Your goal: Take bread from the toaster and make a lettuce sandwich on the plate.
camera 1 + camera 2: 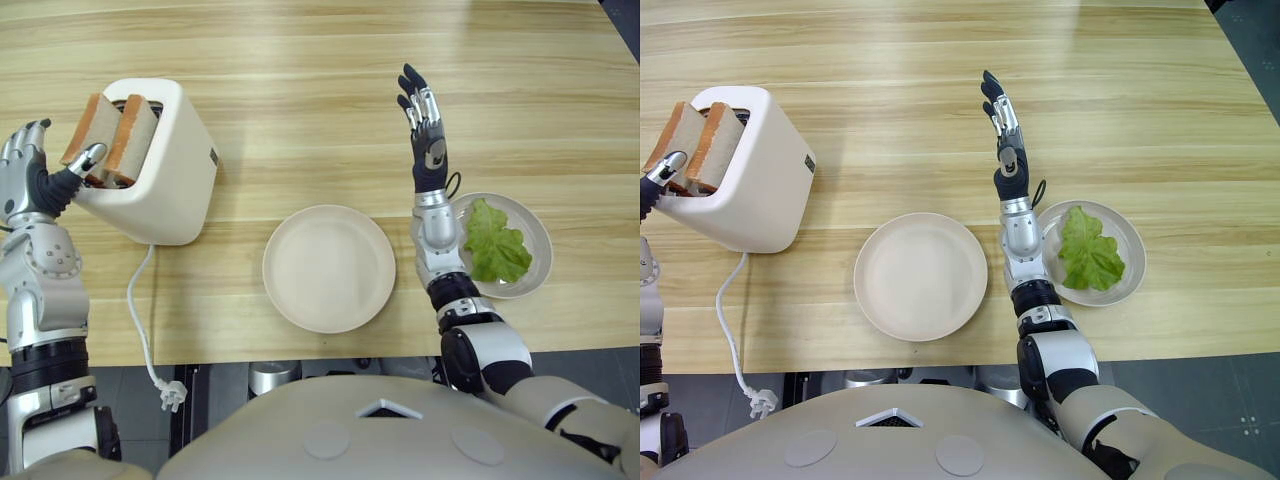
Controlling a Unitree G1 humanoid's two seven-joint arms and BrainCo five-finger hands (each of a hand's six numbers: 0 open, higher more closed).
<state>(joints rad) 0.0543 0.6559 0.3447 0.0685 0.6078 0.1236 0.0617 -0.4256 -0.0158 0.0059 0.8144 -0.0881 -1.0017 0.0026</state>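
Resting left hand [30, 180] against bread slices [125, 135] upright in toaster [170, 190], upper left, not grasping; holding right hand [425, 125] splayed, unladen, right of centre. Barely begun: centre plate [328, 268] bare, lettuce [495, 243] waiting on right dish [537, 222].

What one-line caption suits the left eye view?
Left hand at the bread in the toaster; right hand open near the lettuce; plate between them.

Lower half of bread [132, 130] inside toaster [175, 175]
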